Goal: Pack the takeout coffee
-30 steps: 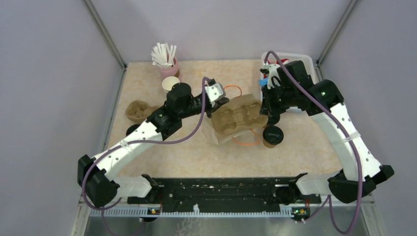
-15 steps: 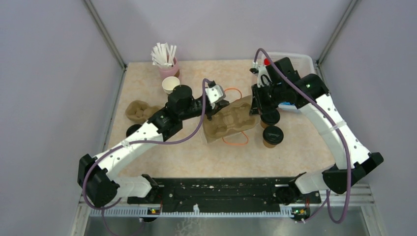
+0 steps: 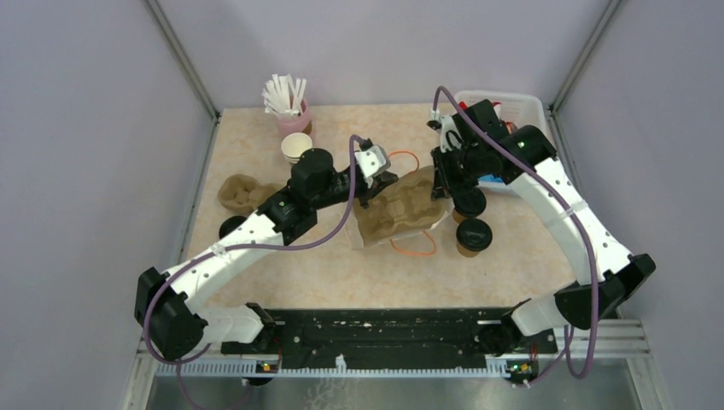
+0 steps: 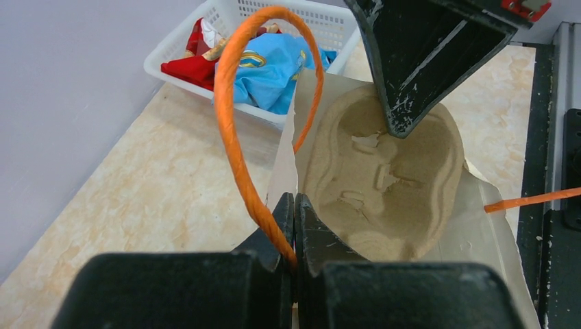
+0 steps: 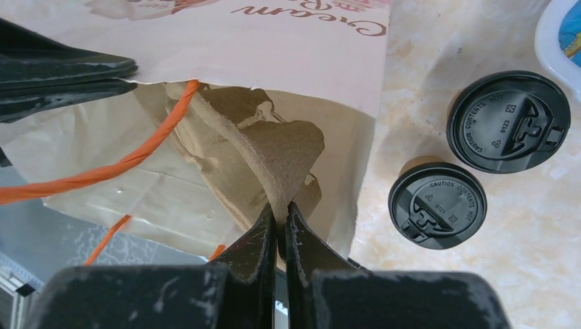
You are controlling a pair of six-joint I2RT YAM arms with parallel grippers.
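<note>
Within the last second the pulp cup carrier (image 5: pixel 274 147) had been shifted left, deeper into the mouth of the paper bag (image 5: pixel 294 62), so its seating was judged nearly done. The right tool (image 5: pixel 281 223) was pinched on the carrier's rim, the left tool (image 4: pixel 294 226) on the bag's orange handle (image 4: pixel 229 123). One lidded coffee cup (image 5: pixel 438 205) and the other lidded coffee cup (image 5: pixel 508 122) were left unpacked on the worktop (image 5: pixel 438 41) just beside the bag mouth, crowding the right arm; the white basket (image 3: pixel 529 104) closed off the far corner

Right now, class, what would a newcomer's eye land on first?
Mid-table, the right gripper pinches a brown moulded-pulp cup carrier in the mouth of a cream paper bag, which the left gripper holds by its orange cord handle. Two black-lidded brown paper cups stand beside the bag.
</note>
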